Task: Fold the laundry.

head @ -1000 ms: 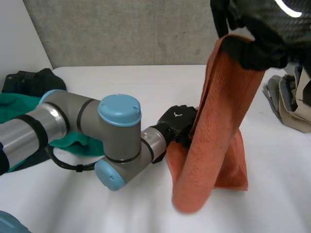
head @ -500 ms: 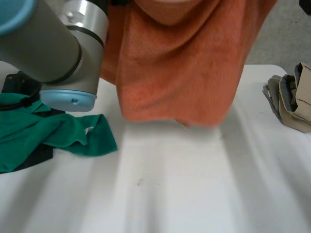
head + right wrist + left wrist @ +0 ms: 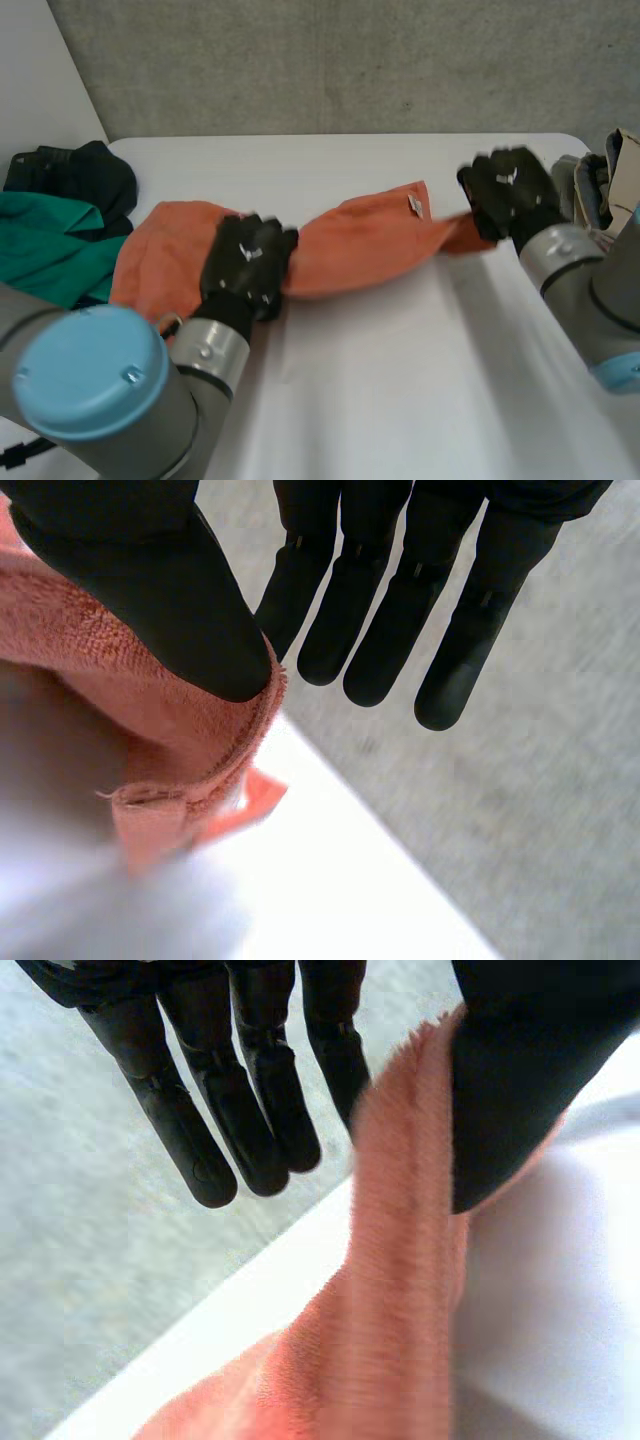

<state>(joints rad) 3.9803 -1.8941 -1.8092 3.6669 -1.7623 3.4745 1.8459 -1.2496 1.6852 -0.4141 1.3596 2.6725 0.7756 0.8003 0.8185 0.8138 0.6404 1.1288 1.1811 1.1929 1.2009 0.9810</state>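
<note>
Orange towel [image 3: 350, 250] spans the bench [image 3: 400, 400]; fingers of the left hand [image 3: 248, 262] pinch its middle, those of the right hand [image 3: 510, 190] its 3 o'clock corner.

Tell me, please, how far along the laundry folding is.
Nothing looks folded yet. In hand: the orange towel is stretched between the left hand, pinching near its middle, and the right hand, pinching one end. Remaining: folding it, then the crumpled green cloth and dark garment. Whether the beige pile is folded is unclear.

No legible text or labels
</note>
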